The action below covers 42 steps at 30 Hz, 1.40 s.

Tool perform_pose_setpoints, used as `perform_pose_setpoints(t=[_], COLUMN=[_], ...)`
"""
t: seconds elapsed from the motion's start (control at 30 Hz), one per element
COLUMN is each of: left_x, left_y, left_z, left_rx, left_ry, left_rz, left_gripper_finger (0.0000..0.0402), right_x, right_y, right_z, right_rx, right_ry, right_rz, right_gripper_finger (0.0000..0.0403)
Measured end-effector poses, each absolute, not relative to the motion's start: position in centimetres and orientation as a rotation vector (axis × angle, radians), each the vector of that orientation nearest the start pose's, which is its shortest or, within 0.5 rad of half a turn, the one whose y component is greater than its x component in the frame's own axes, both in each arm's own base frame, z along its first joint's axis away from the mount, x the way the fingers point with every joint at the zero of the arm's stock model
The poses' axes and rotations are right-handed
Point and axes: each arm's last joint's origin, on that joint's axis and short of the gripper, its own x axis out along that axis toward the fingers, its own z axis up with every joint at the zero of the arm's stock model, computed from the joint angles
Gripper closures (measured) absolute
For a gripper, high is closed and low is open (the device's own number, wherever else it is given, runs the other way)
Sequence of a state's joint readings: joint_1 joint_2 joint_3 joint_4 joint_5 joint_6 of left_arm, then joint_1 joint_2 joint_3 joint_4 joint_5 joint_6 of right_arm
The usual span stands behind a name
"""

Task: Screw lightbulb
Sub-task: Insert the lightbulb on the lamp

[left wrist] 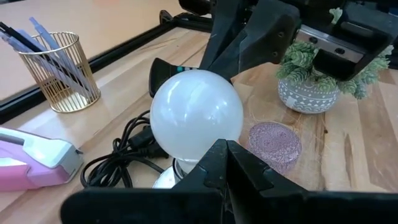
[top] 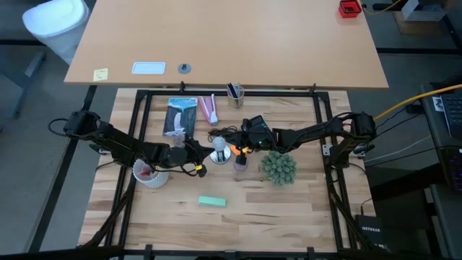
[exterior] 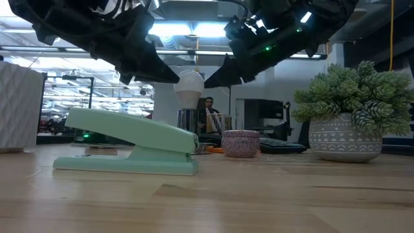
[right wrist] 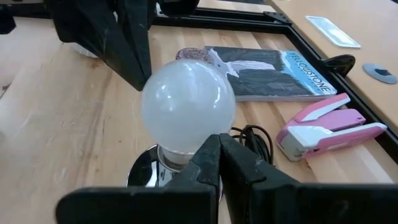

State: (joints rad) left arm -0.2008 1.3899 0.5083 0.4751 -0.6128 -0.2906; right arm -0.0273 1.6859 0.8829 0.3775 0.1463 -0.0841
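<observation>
**Both jaws closed, flanking the lightbulb**

Your jaws are closed on both arms: in each wrist view the two dark fingers meet at a point with nothing between them. The left gripper point(top: 200, 160) sits just to the left of the lightbulb point(top: 219, 146), and the right gripper point(top: 238, 148) just to its right, near the middle of the table point(top: 289, 209). In the low view the two dark finger pairs angle down toward the bulb from either side; you cannot tell from any view whether the tips touch the glass.

The lightbulb point(left wrist: 196, 116) is a smooth, frosted-white globe, round and unmarked, with soft highlights on its upper surface. It stands upright, globe up, its narrow neck going down into a shiny silver disc point(right wrist: 149, 174) that carries a black cord point(left wrist: 124, 152). In the low view the bulb point(exterior: 189, 85) shows between the two grippers.

Around it you have a glittery pale purple lump point(left wrist: 275, 144) just beside the base, a potted plant point(top: 279, 167) to the right, a pink stapler point(right wrist: 326, 129) and a book point(right wrist: 267, 73) farther back, a gold wire pen cup point(left wrist: 59, 73) at the far edge, and a mint-green stapler point(top: 211, 202) nearer you.
</observation>
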Motion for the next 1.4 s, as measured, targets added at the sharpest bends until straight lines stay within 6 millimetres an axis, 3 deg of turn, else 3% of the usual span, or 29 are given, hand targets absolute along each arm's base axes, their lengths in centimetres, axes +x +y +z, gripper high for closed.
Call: perform_pose_setpoints(t=[1.13, 1.4], left_x=[25.4, 24.5], left_y=[-3.1, -3.7], left_z=[17.3, 18.5], left_rx=[-0.101, -0.104], left_ry=[0.319, 0.300], left_rz=[0.592, 0.574], left_gripper_finger=[0.0401, 0.0401], right_x=[35.1, 34.1], right_y=[-0.8, -0.9], right_z=[19.0, 20.5], right_rx=[-0.073, -0.081], right_ry=[0.434, 0.460], right_rz=[0.012, -0.022], right_gripper_finger=[0.0391, 0.0391])
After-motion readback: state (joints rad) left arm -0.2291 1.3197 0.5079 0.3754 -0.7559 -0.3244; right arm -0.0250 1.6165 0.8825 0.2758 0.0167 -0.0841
